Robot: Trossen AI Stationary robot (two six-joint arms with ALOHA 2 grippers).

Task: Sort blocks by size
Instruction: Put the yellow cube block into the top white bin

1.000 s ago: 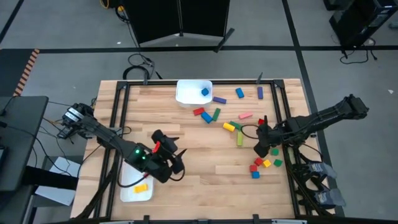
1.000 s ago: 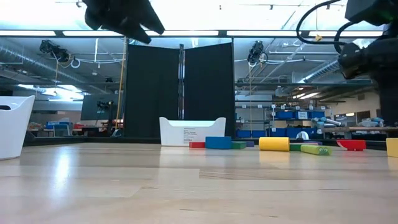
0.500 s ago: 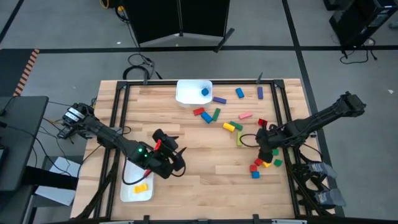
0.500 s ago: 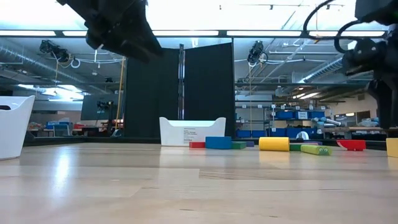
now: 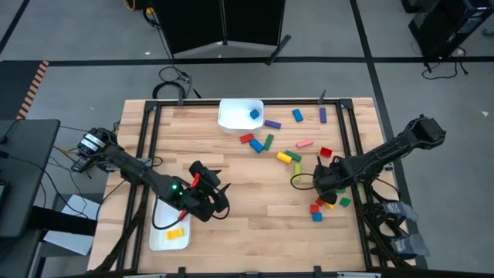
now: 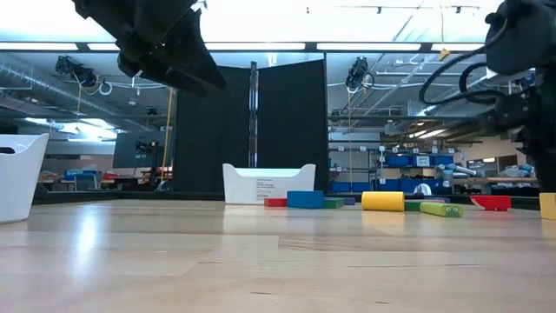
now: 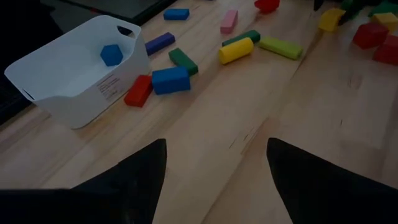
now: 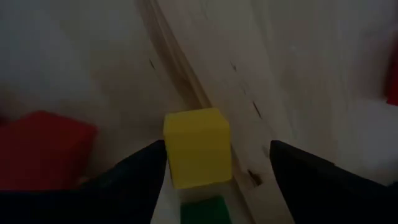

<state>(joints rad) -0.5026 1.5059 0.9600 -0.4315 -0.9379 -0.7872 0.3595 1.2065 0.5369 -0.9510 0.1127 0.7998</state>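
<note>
Wooden bench (image 5: 255, 201) is showing scattered blocks as the right gripper (image 8: 214, 163), now spread wider, is dropping around the yellow cube (image 8: 197, 146). Left gripper (image 7: 214, 163) is hovering open, empty, near the white tray (image 5: 158, 232).

cube (image 5: 254, 114) in far tray (image 5: 231, 118), bars (image 5: 268, 141) beside

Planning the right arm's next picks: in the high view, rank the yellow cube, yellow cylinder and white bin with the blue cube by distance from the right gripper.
From the right gripper:
1. Yellow cube, just beside it.
2. Yellow cylinder, toward table centre.
3. White bin, far edge.
</note>
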